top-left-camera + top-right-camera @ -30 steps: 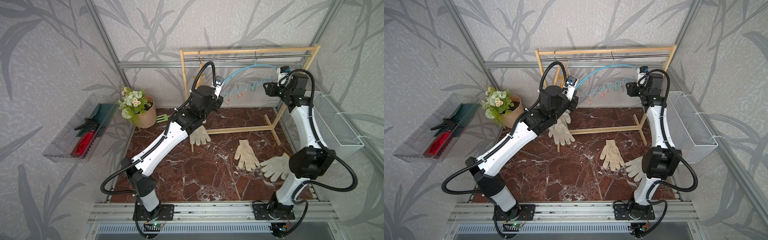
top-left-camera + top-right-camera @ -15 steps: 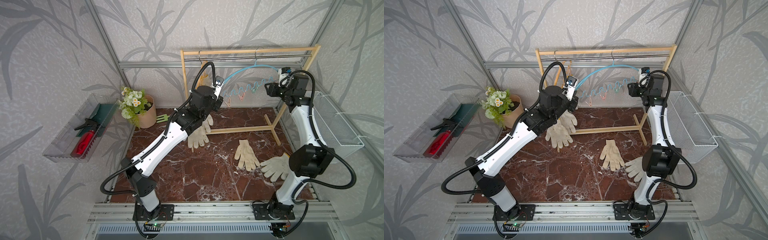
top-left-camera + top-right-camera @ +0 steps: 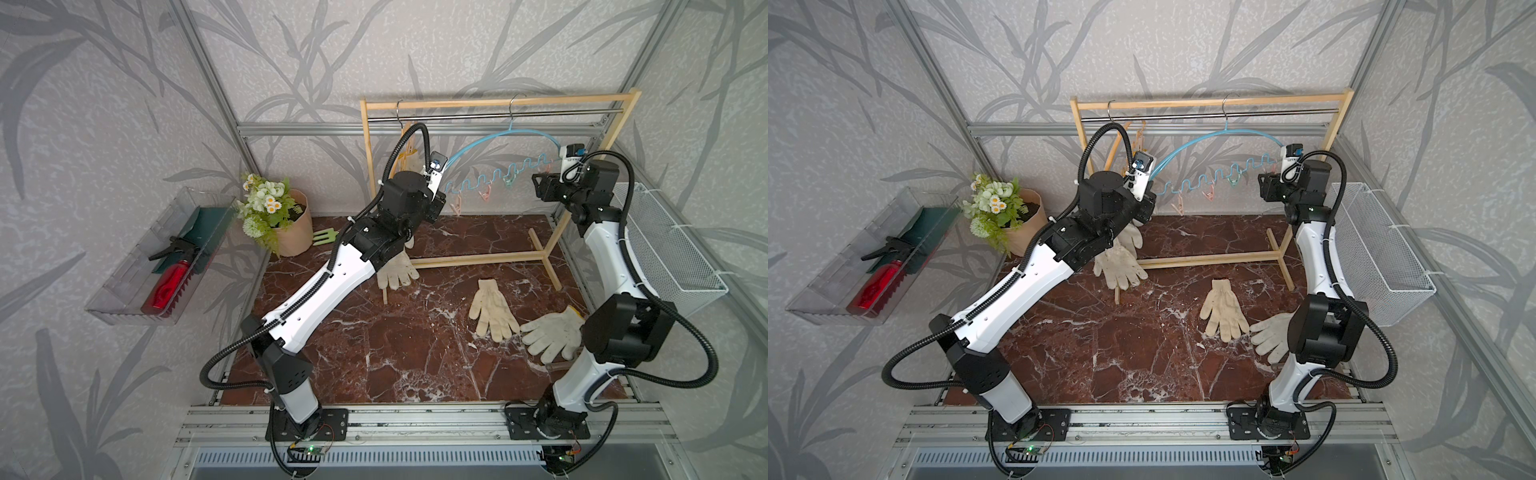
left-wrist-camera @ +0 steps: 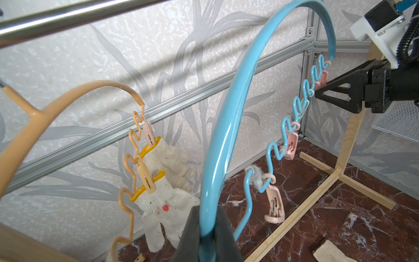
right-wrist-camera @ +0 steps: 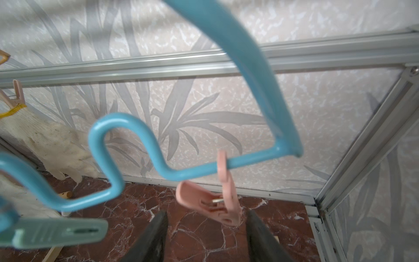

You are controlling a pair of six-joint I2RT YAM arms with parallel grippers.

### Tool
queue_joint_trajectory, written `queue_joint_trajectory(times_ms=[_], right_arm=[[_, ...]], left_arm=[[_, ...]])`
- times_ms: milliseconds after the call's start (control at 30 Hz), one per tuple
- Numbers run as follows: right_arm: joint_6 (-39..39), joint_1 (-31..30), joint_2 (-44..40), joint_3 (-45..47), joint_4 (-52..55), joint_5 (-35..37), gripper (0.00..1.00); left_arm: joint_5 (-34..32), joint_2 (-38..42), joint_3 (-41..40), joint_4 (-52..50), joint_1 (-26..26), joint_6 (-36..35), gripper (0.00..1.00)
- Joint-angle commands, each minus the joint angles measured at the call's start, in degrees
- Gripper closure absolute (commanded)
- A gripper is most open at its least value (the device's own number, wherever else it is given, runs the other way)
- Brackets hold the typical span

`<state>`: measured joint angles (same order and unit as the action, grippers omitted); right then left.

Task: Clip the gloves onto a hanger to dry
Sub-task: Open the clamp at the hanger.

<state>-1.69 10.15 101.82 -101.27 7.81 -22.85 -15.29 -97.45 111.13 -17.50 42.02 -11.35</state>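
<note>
Left tool (image 4: 205, 226) clamped; right tool (image 5: 206, 214) jaws parted; both raised.

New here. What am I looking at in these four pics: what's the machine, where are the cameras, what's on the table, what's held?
Two robot arms, left arm and right arm, stand at the front of a marble table. The two wide pictures come from one overhead camera pair; each close-up comes from a camera on an arm's wrist. A wooden rack at the back carries hangers. The left gripper is shut on the blue hanger. The right gripper is open, its jaws either side of a pink clip, apparently not squeezing it. Two clipped gloves hang from a beige hanger; a middle glove and a right glove lie loose on the table.
</note>
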Motion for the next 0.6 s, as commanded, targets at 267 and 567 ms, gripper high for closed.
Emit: queue_joint_trajectory(times_ms=[267, 567], right_arm=[[-1.07, 0.96, -0.35, -2.05, -5.59, -3.11, 0.45], [-2.33, 1.48, 1.11, -3.75, -5.09, -6.74, 0.47]], left_arm=[[0.84, 2.67, -0.08, 0.49, -0.31, 0.19, 0.99], [0.9, 3.02, -0.65, 0.62, -0.36, 0.19, 0.99]])
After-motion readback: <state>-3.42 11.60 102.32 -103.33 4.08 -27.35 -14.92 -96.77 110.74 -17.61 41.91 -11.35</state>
